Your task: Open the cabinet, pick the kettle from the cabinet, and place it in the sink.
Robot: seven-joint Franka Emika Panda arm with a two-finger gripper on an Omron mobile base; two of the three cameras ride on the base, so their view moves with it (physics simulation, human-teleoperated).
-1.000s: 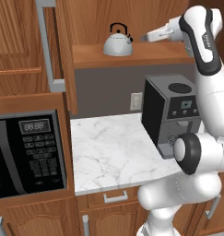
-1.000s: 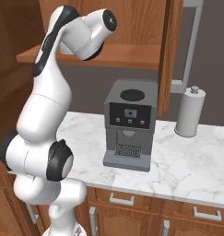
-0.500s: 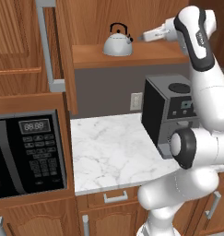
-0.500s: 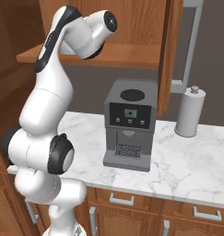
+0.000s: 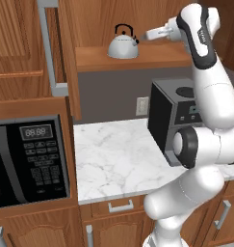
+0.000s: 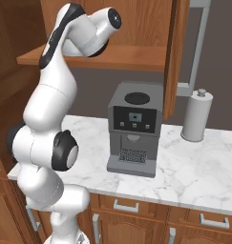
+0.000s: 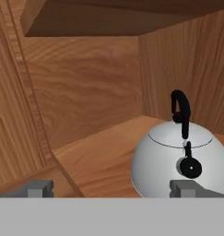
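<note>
My claw hangs wide open and empty inside the open cabinet, just right of the kettle. The silver kettle sits upright on the cabinet's shelf, high above the marble table. In the hand view the kettle lies off-centre, before one fingertip. If I advance from here, that fingertip could strike the rounded body and push the kettle away instead of straddling it.

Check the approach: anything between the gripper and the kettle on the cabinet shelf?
Nothing visible. The cabinet doors stand open, and the open gripper is level with the kettle, just beside it, with bare shelf between. In the hand view the kettle sits right ahead of the fingertips, offset toward one of them.
</note>
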